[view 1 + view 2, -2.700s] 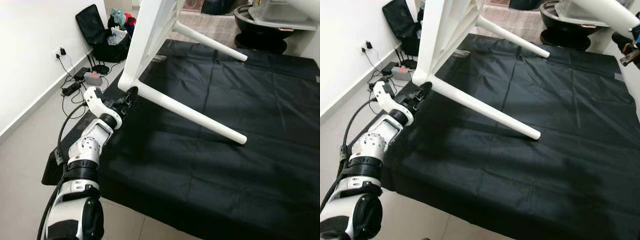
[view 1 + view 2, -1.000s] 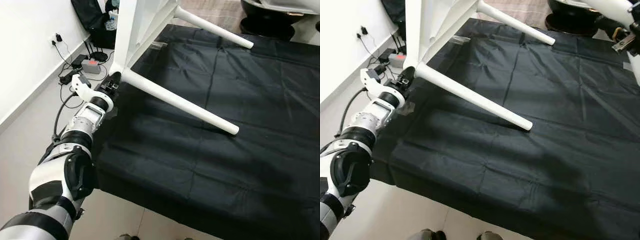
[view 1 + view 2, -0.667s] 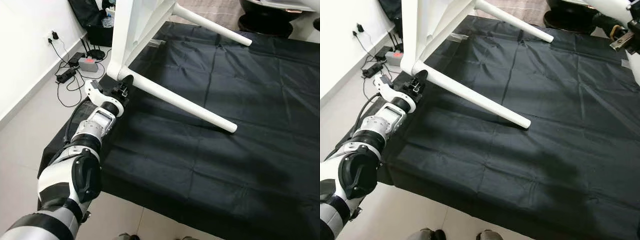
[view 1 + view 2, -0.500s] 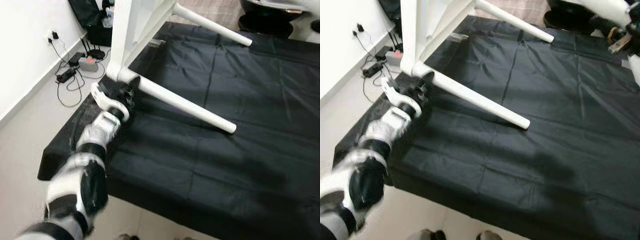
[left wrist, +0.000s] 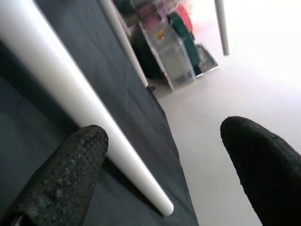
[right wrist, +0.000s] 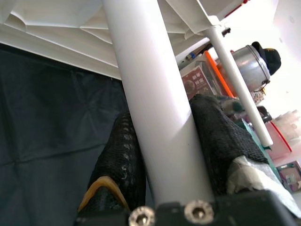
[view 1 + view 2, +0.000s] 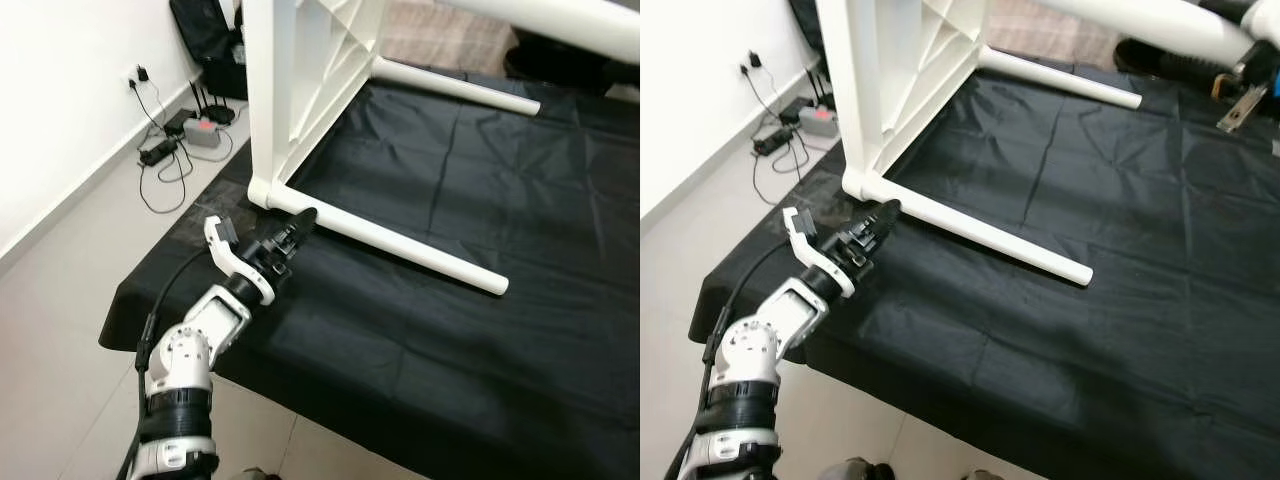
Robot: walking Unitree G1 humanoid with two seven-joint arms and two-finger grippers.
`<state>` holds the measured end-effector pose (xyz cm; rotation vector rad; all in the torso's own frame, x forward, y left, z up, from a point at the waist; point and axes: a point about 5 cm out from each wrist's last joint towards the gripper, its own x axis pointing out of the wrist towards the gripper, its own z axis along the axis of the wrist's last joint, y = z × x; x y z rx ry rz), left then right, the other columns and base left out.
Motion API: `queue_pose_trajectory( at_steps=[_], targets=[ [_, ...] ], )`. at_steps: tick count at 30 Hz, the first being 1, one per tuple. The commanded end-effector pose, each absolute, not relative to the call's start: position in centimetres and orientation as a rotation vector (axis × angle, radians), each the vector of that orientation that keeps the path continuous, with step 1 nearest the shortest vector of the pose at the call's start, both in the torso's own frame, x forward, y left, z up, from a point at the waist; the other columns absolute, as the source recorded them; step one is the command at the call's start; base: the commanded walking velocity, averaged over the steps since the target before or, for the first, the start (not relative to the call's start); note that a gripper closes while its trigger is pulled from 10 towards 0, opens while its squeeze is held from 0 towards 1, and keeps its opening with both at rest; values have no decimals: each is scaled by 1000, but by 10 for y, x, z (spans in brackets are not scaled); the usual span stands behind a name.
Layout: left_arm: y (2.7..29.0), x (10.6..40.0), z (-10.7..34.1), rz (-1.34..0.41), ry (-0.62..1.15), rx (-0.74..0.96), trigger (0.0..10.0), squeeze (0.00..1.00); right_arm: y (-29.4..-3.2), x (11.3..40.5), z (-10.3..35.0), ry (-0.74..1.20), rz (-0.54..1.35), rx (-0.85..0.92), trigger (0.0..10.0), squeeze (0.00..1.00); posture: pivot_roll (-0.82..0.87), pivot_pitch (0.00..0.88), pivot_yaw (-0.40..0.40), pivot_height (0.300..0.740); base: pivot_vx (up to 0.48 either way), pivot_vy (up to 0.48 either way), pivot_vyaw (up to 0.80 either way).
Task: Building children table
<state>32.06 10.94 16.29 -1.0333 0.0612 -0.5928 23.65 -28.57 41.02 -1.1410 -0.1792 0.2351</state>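
A white children's table [image 7: 290,90] stands on its side on a black cloth [image 7: 450,330]. Its lower leg [image 7: 400,235] lies along the cloth and a farther leg [image 7: 460,85] points right. My left gripper [image 7: 292,228] is open, its tips just short of the corner where the lower leg joins the top. In the left wrist view that leg [image 5: 70,108] runs past the spread fingers [image 5: 66,174] and shows in the gap between them, not gripped. My right gripper [image 6: 162,110] is shut on an upper leg [image 7: 1140,15], which crosses the top right.
The cloth's left edge drops to a tiled floor, where a power strip and cables [image 7: 200,130] lie by the white wall. A black bag [image 7: 205,40] stands behind them. A dark round object [image 7: 560,60] and a rug [image 7: 440,40] lie beyond the cloth.
The camera has shifted. My left arm has drawn back, so its gripper now points at the leg's base from in front instead of sitting against the corner. The table stands more upright.
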Motion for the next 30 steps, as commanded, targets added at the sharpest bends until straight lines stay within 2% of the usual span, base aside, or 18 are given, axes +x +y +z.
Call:
queue_pose_trajectory(
  at_steps=[1,4,6,7,9,10,12,13,14,15,22,23,28,29,30],
  targets=[
    [112,315,161,-575,71,-1041,10000,1000,-293,243,393,-78,296,-1078,10000,0,-123,109,18,740,0,0,0],
    [115,307,161,-547,79,-1034,10000,1000,-292,231,386,-28,437,-1066,10000,0,-123,111,13,740,0,0,0],
    [117,306,161,-539,80,-1031,10000,1000,-292,232,385,-27,442,-1059,10000,0,-124,110,14,740,0,0,0],
    [119,305,161,-521,79,-1029,10000,1000,-291,235,382,-25,449,-1045,10000,506,-121,110,10,740,0,0,0],
    [121,304,161,-510,78,-1028,10000,1000,-290,237,379,-24,453,-1035,10000,506,-121,110,10,740,0,0,0],
    [123,304,161,-499,74,-1024,10000,761,-289,240,377,-26,454,-1026,10000,1000,-118,108,7,740,0,0,0],
    [123,304,161,-499,74,-1024,10000,761,-289,240,377,-26,454,-1026,10000,1000,-118,108,7,740,0,0,0],
    [125,303,161,-485,71,-1021,10000,502,-288,242,375,-33,456,-1023,10000,1000,-112,105,4,740,0,0,0],
    [127,302,161,-477,68,-1019,10000,314,-287,244,375,-41,463,-1021,10000,1000,-113,104,1,740,0,0,0],
    [129,301,162,-466,64,-1019,10000,0,-286,244,378,-61,468,-1020,10000,1000,-113,104,0,740,0,0,0],
    [131,299,161,-449,64,-1019,10000,0,-281,240,387,-144,518,-976,10000,1000,-115,101,-7,740,0,0,0],
    [131,297,159,-439,71,-1013,10000,0,-271,238,390,-217,548,-952,10000,1000,-117,99,-7,740,0,0,0],
    [135,294,157,-419,81,-981,10000,0,-259,245,393,-304,515,-944,10000,1000,-117,93,-11,740,0,0,0],
    [137,294,155,-406,83,-964,10000,0,-257,248,394,-336,489,-927,10000,494,-116,89,-10,740,0,0,0],
    [137,294,155,-406,83,-964,10000,0,-257,248,394,-336,489,-927,10000,494,-116,89,-10,740,0,0,0]
  ],
)
